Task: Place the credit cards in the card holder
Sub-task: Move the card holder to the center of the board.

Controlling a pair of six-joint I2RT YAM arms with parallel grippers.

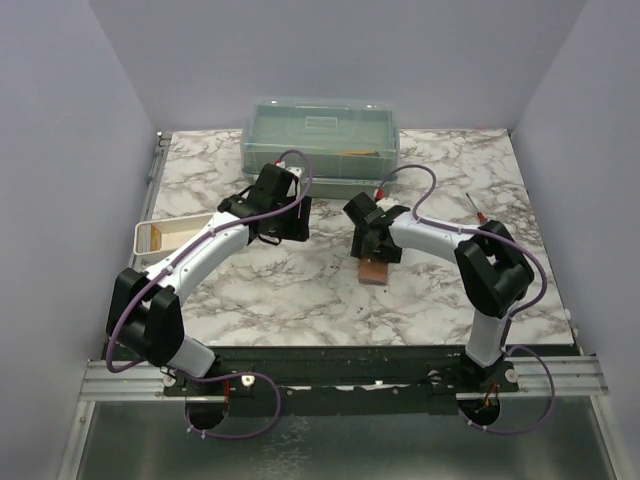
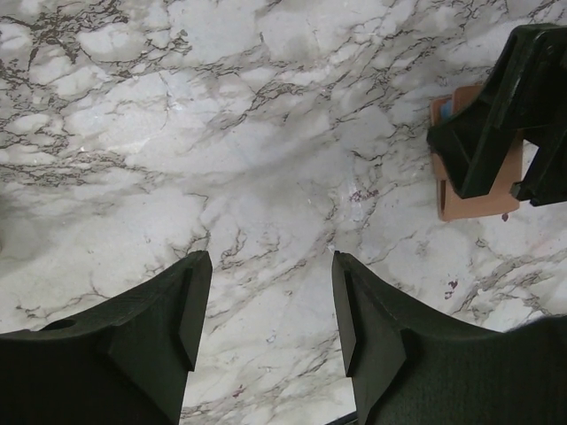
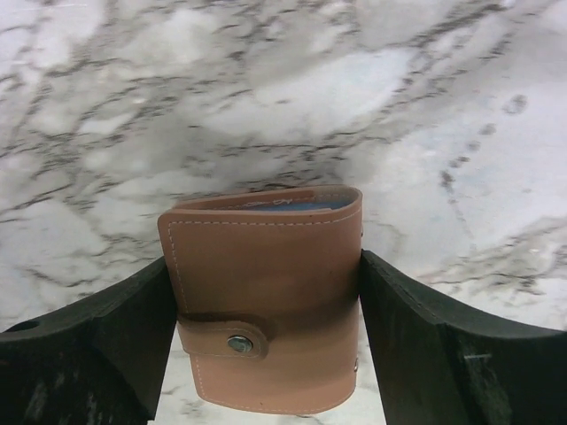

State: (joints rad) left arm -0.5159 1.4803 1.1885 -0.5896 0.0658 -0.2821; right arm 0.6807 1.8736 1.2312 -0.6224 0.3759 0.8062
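**Item 1.** Small tan-brown leather-look folding card holder [image 3: 266, 235], snap tab fastened. It lies flat on the white-and-grey marbled counter [image 1: 300, 290], right of centre. A bluish sliver shows at its far edge; whether that is a pocket or a card cannot be told.

**Item 2.** Right hand [image 3: 266, 283], black, two fingers. They press against the card holder's two side edges, pinching it across its width.

**Item 3.** Left hand [image 2: 270, 301], black, fingers spread with nothing between them. It hovers over bare counter, apart from the card holder.

**Item 4.** Credit cards: none can be picked out for certain in any view.

**Item 5.** Long white rectangular tray [image 1: 190, 222], at the left edge. Its contents are indistinct.

**Item 6.** Translucent green lidded plastic box [image 1: 322, 135], at the back.

**Risks noted.**
- The snap is shut, so no card can enter until it is undone.
- A side-edge pinch on soft leather may buckle the card holder or let it slip on lifting.
- Squeezing harder could clamp the pockets closed.
- With the cards unlocated, the left hand may reach wrongly.
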